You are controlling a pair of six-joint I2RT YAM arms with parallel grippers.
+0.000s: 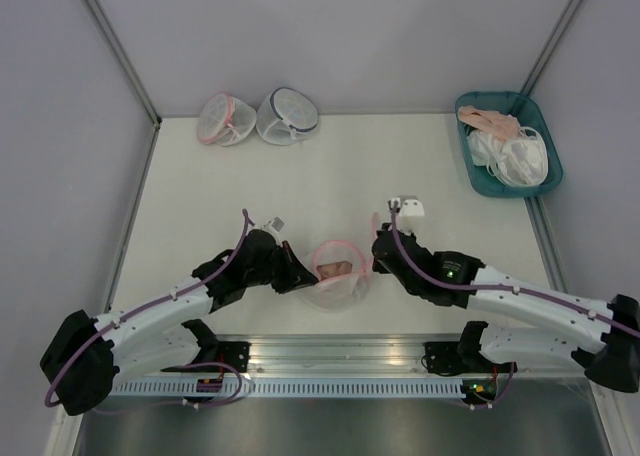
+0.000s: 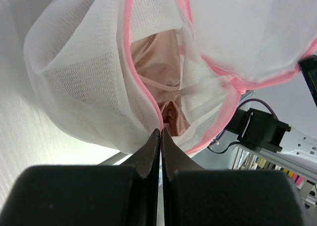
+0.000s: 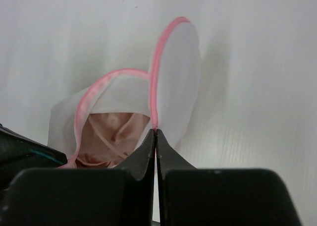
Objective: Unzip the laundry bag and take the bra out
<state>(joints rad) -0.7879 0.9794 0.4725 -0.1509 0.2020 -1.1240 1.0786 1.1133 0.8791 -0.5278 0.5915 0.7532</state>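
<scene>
Laundry bag (image 1: 335, 294) at the middle of the table's (image 1: 300, 186) near edge, open along its pink zipper rim. One mesh half resting on the surface, the other standing up as a flap on the right side. Bra (image 1: 335, 269) inside the open pouch, pale peach, crumpled, a thin strap showing, not yet out. Left pincer (image 2: 160, 132) at the bag's left side, jaws pressed fully together on the pink rim of the lower half. Right pincer (image 3: 155, 132) at the bag's right side, jaws likewise closed tight, pinching the rim at the foot of the upright flap. Bag held between both pincers, mouth gaping between them. Well apart, at the far edge toward the left corner: pink-trimmed mesh pouch (image 1: 222, 118) and dark-trimmed mesh pouch (image 1: 287, 116), side by side. At the far right corner: teal tray (image 1: 497, 97) with a white bra and a pink garment heaped in it.
</scene>
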